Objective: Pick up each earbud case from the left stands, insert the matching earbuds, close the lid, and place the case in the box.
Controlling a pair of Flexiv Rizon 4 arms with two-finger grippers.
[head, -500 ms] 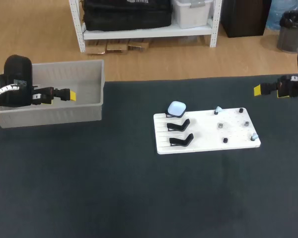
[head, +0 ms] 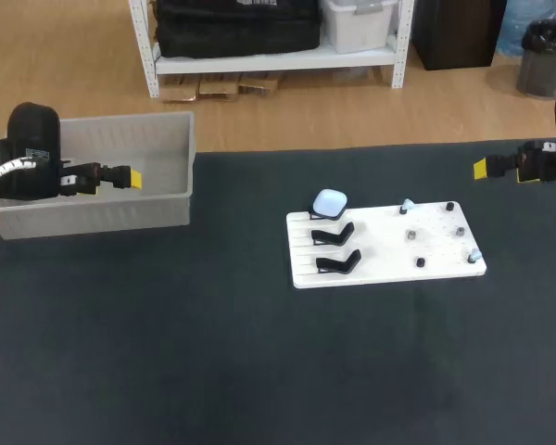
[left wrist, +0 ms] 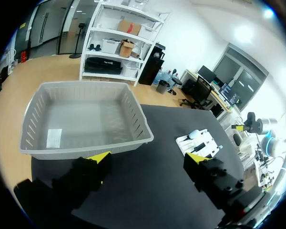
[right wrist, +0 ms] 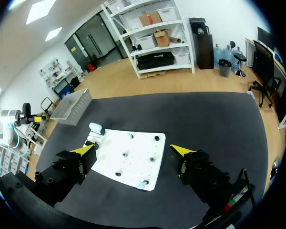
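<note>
A pale blue earbud case (head: 330, 203) rests on the farthest of three black stands at the left of the white board (head: 426, 227); the two nearer stands (head: 338, 262) are bare. Small earbuds (head: 406, 206) sit on pegs over the board's right half. In the right wrist view the case (right wrist: 96, 128) and board (right wrist: 128, 160) lie ahead of my right gripper (right wrist: 133, 151), which is open and empty. My left gripper (left wrist: 148, 159) is open and empty too, above the near rim of the grey box (left wrist: 86, 119). The head view shows my left gripper (head: 130, 176) and right gripper (head: 482, 168) at opposite table sides.
The grey box (head: 102, 211) stands at the table's far left corner and holds nothing but a white label (left wrist: 54, 138). Dark table mat (head: 259, 362) stretches between the box and the board and in front of both.
</note>
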